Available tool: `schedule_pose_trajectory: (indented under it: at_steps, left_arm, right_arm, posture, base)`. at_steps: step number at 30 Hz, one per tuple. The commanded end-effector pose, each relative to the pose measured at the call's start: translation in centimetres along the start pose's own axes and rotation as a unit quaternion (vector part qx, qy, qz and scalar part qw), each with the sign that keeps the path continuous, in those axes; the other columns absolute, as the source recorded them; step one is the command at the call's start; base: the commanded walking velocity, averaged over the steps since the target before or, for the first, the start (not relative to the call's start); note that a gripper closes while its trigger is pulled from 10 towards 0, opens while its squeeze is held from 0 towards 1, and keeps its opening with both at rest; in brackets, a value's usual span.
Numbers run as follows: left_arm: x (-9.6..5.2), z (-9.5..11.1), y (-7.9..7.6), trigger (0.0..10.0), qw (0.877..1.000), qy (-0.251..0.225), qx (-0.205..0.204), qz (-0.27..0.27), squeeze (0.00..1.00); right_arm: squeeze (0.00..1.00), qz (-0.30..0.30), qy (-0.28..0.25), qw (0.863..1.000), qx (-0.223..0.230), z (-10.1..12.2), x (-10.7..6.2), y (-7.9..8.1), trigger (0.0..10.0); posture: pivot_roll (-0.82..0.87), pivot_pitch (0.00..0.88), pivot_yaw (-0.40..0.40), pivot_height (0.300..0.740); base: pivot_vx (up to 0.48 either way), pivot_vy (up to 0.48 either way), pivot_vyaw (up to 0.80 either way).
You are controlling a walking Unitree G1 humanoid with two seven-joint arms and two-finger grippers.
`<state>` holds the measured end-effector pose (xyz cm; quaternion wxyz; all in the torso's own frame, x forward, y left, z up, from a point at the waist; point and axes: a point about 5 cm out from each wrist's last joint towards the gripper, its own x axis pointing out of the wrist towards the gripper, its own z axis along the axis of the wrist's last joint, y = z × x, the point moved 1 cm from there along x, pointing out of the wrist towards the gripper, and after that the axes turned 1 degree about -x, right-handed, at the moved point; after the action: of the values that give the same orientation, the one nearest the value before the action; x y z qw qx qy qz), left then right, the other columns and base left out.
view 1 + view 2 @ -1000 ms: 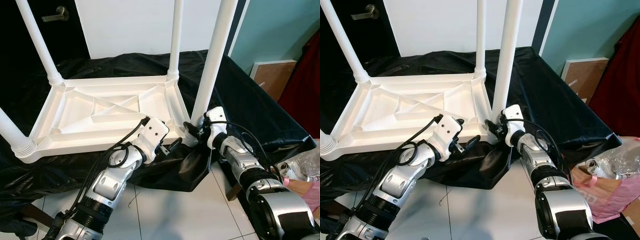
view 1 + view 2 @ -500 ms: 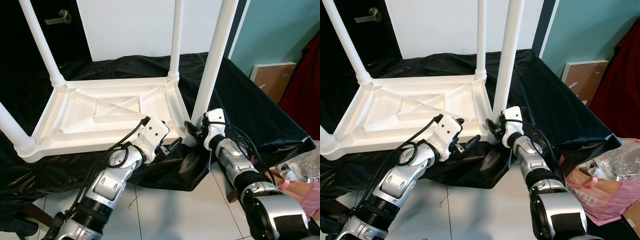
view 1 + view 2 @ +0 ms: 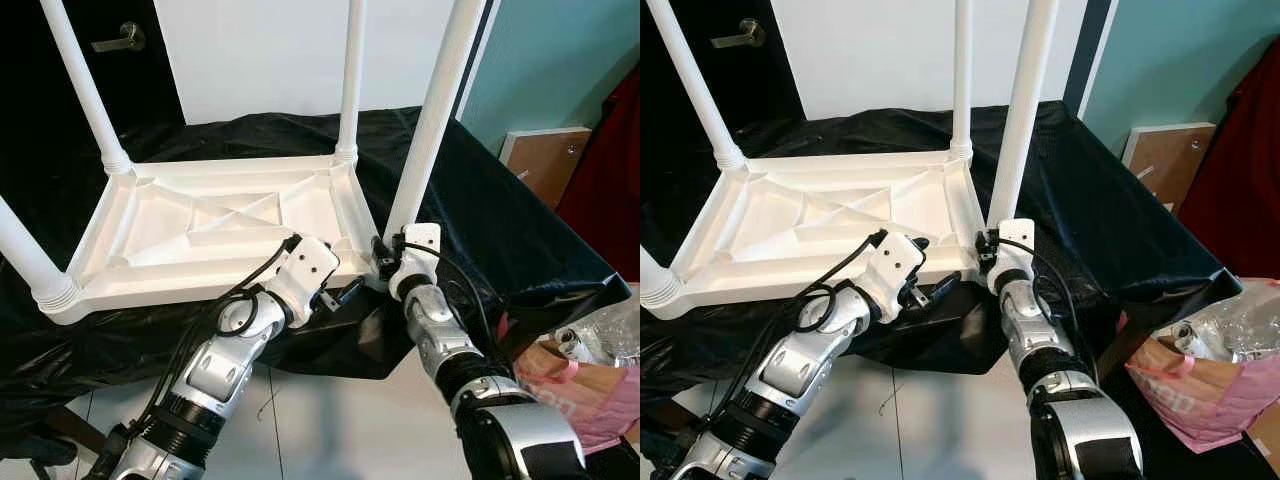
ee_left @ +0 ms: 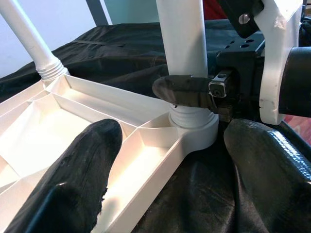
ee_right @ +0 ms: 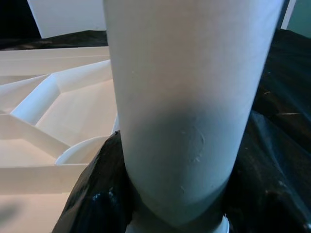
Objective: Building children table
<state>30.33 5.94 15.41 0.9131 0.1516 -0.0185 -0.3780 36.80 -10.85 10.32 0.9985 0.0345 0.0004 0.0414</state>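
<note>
Four white plastic legs stand on the upturned white children's table (image 3: 215, 230) atop the black-draped desk (image 3: 500, 230). Right end effector (image 3: 384, 262) clamps the near leg (image 3: 430, 130); keep your open left end effector (image 3: 340, 296) hovering above the frame.

Both silver arms reach forward and converge near the middle, the left gripper (image 3: 345, 296) with its black fingers (image 4: 73, 179) spread apart and pointing right, the right gripper (image 3: 383, 262) just beside it, its wrist angled up and left, fingers (image 5: 92, 204) closed around a white post.
</note>
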Motion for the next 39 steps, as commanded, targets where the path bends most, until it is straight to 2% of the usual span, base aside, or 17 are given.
schedule_pose_trajectory:
  at_steps: [1,12,13,15,16,20,23,25,27,30,32,33,34,39]
  left_arm:
    - [0.0,-0.3,-0.7,10.0,1.000,0.005,0.005,-0.030,0.00]
    - [-0.2,-0.4,-0.5,10.0,1.000,0.006,0.004,-0.023,0.00]
    - [-0.3,-0.4,-0.5,10.0,1.000,0.007,0.004,-0.023,0.00]
    - [-0.3,-0.4,-0.5,10.0,1.000,0.007,0.004,-0.023,0.00]
    - [-0.3,-0.5,-0.4,10.0,1.000,0.009,0.006,-0.024,0.00]
    - [-0.3,-0.5,-0.4,10.0,1.000,0.010,0.007,-0.025,0.00]
    - [-0.2,-0.4,-0.2,10.0,1.000,0.010,0.009,-0.026,0.00]
    - [-0.2,-0.4,-0.2,10.0,1.000,0.010,0.009,-0.026,0.00]
    - [0.0,-0.2,-0.1,10.0,1.000,0.008,0.011,-0.028,0.00]
    - [0.1,-0.2,-0.1,10.0,0.999,0.007,0.011,-0.030,0.00]
    - [0.2,-0.2,-0.4,10.0,0.999,0.008,0.010,-0.042,0.00]
    - [0.3,-0.2,-0.6,10.0,0.999,0.008,0.011,-0.047,0.00]
    - [0.4,-0.2,-0.9,10.0,0.999,0.007,0.011,-0.051,0.00]
    - [0.4,-0.2,-0.9,10.0,0.999,0.007,0.010,-0.053,0.00]
  right_arm:
    - [0.00,-0.011,0.042,0.999,0.019,-2.0,-0.8,-0.2,10.0]
    - [0.00,-0.011,0.027,0.999,0.018,-1.6,-0.9,0.3,10.0]
    - [0.12,-0.010,0.022,1.000,0.016,-1.5,-0.9,0.3,10.0]
    - [0.12,-0.010,0.022,1.000,0.016,-1.5,-0.9,0.3,10.0]
    - [1.00,-0.005,0.015,1.000,0.020,-1.3,-0.9,0.2,10.0]
    - [1.00,0.006,0.001,1.000,0.019,-0.9,-0.9,0.1,10.0]
    - [1.00,0.051,-0.025,0.998,0.005,-0.1,-1.0,-0.5,10.0]
    - [1.00,0.051,-0.025,0.998,0.005,-0.1,-1.0,-0.5,10.0]
    - [1.00,0.097,-0.036,0.995,-0.017,0.3,-1.2,-1.5,10.0]
    - [1.00,0.117,-0.037,0.992,-0.029,0.4,-1.3,-1.9,10.0]
    - [1.00,0.169,-0.037,0.983,-0.053,0.9,-1.3,-2.3,10.0]
    - [0.62,0.193,-0.037,0.979,-0.063,1.1,-1.2,-2.3,10.0]
    - [0.00,0.222,-0.035,0.971,-0.078,1.5,-1.0,-2.3,10.0]
    - [0.00,0.237,-0.030,0.967,-0.084,1.7,-0.8,-2.2,10.0]
  posture:
    - [0.03,0.000,-0.042,0.740]
    - [0.03,0.000,-0.039,0.740]
    - [0.03,0.000,-0.033,0.740]
    - [0.03,0.000,-0.033,0.740]
    - [0.03,0.000,-0.030,0.740]
    - [0.02,0.000,-0.022,0.740]
    - [0.01,0.000,-0.016,0.740]
    - [0.01,0.000,-0.016,0.740]
    - [0.01,0.000,-0.012,0.740]
    - [0.00,0.000,-0.002,0.740]
    - [-0.02,0.000,0.009,0.740]
    - [-0.02,0.000,0.011,0.740]
    - [-0.02,0.000,0.012,0.740]
    - [-0.02,0.000,0.011,0.740]
  base:
    - [0.000,0.000,0.00]
    - [0.000,0.000,0.00]
    - [0.000,0.000,0.00]
    - [0.000,0.000,0.00]
    - [0.000,0.000,0.00]
    - [0.000,0.000,0.00]
    - [0.000,0.000,0.00]
    - [0.000,0.000,0.00]
    - [0.000,0.000,0.00]
    - [0.000,0.000,0.00]
    - [0.000,0.000,0.00]
    - [0.000,0.000,0.00]
    - [0.000,0.000,0.00]
    - [0.000,0.000,0.00]
